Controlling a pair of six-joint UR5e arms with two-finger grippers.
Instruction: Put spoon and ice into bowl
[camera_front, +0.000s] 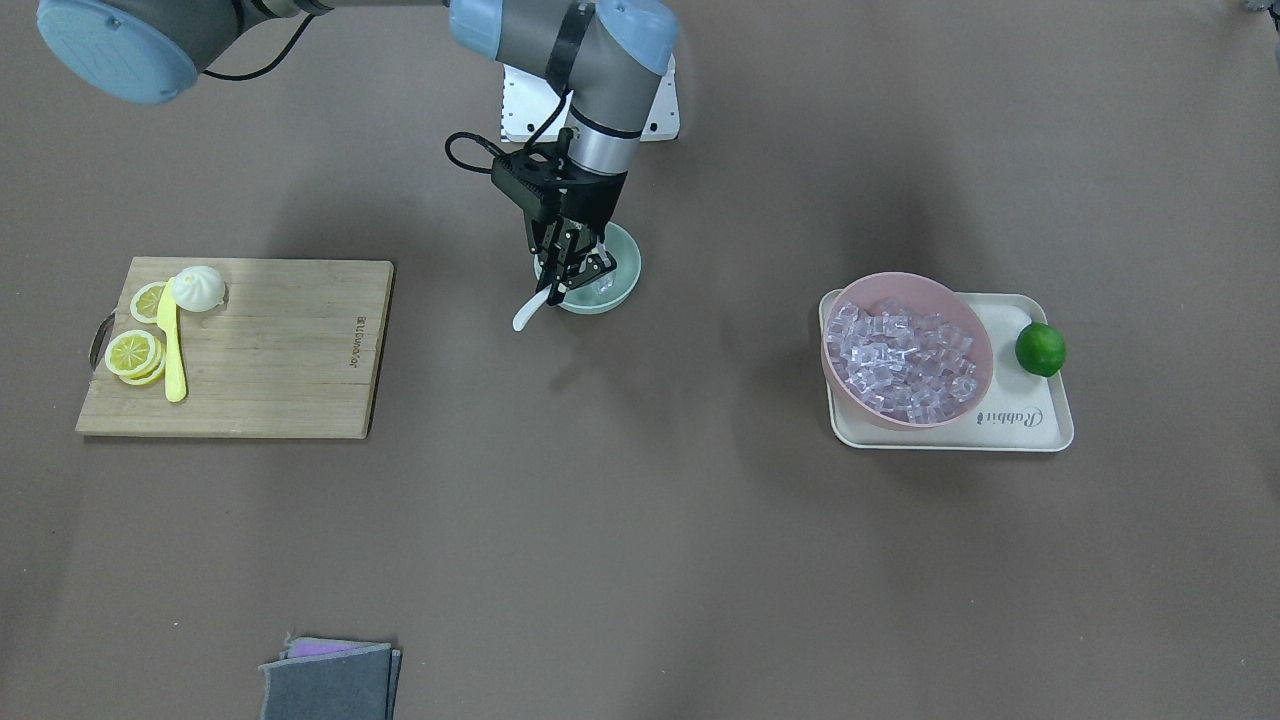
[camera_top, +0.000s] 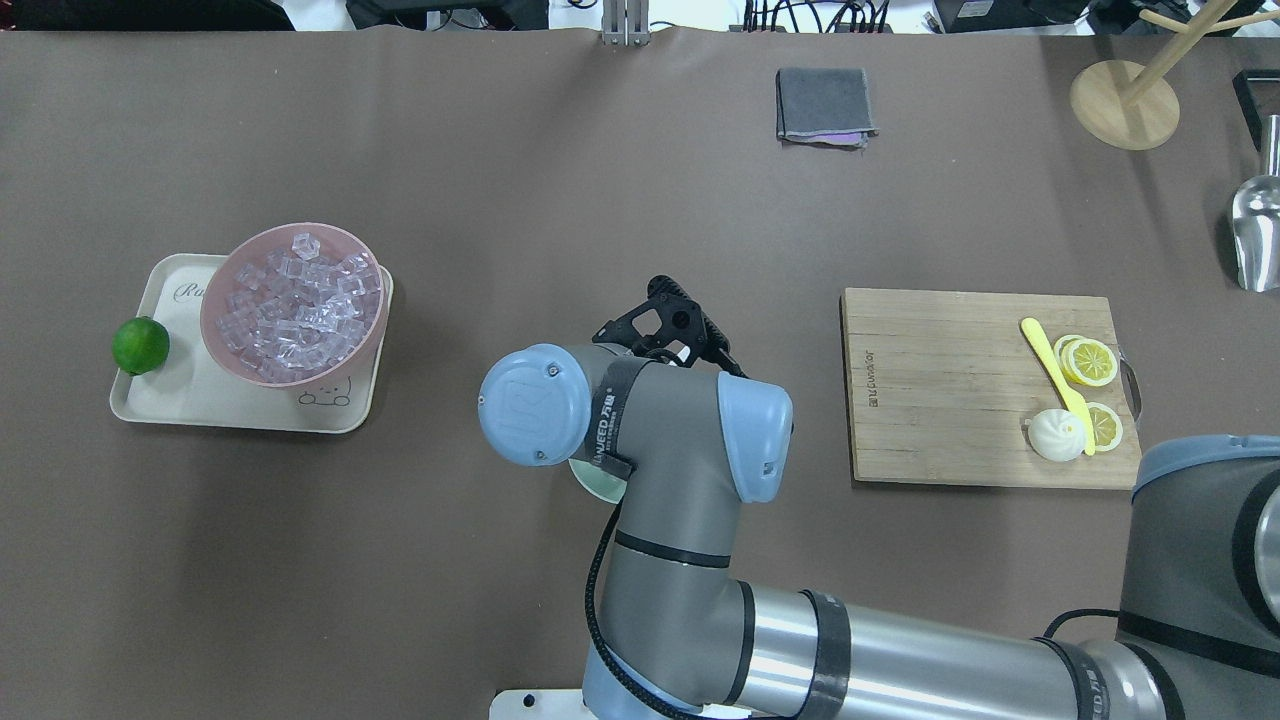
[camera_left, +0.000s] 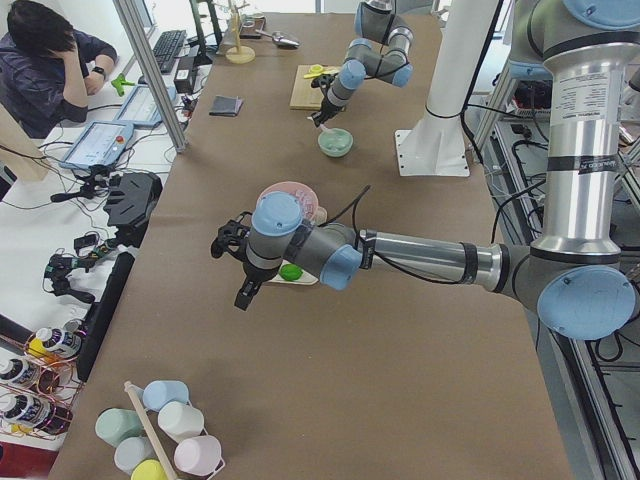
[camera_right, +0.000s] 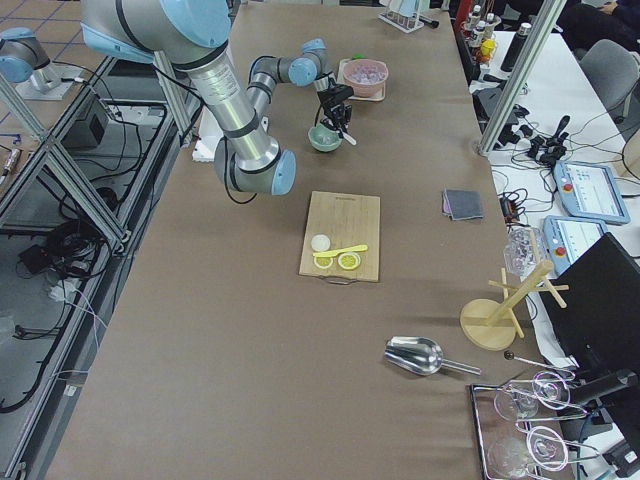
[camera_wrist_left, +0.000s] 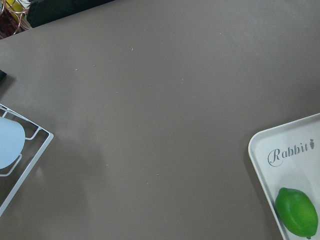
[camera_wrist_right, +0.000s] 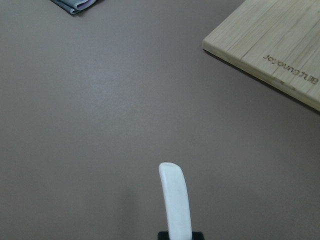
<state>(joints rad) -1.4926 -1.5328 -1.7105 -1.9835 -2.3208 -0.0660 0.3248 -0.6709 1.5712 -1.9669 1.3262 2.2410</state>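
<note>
- The right gripper (camera_front: 570, 272) is clenched on the spoon (camera_front: 527, 313), its fingers pinching the spoon partway along.
- It hangs over the far-right edge of the bowl (camera_front: 622, 262), which sits mid-table close to the robot's base.
- The spoon is tilted. Its handle sticks out past the bowl's rim, away from the robot and toward the right. The scoop end is hidden behind the fingers, over the bowl.
- In the right wrist view the white handle juts out from the gripper above bare table (camera_front: 640, 550).
- A pale glassy patch shows inside the bowl; whether it is a cube is too small to tell.
- The ice (camera_front: 905, 362) is heaped in a pink bowl (camera_front: 900, 281) on a cream tray (camera_front: 1010, 425), well to the left of the bowl.
- A lime (camera_front: 1040, 349) lies on the tray's left end, just beside the pink bowl.
- The left gripper (camera_left: 243, 290) hangs above the table near the tray's lime end. Its fingers are wide apart.
- On the right lies a wooden board (camera_front: 280, 350) carrying a yellow knife (camera_front: 172, 350), lemon slices (camera_front: 133, 353) and a white bun (camera_front: 198, 288) at its right end.
- A folded grey cloth (camera_front: 330, 682) lies at the far edge, on the right.
</note>
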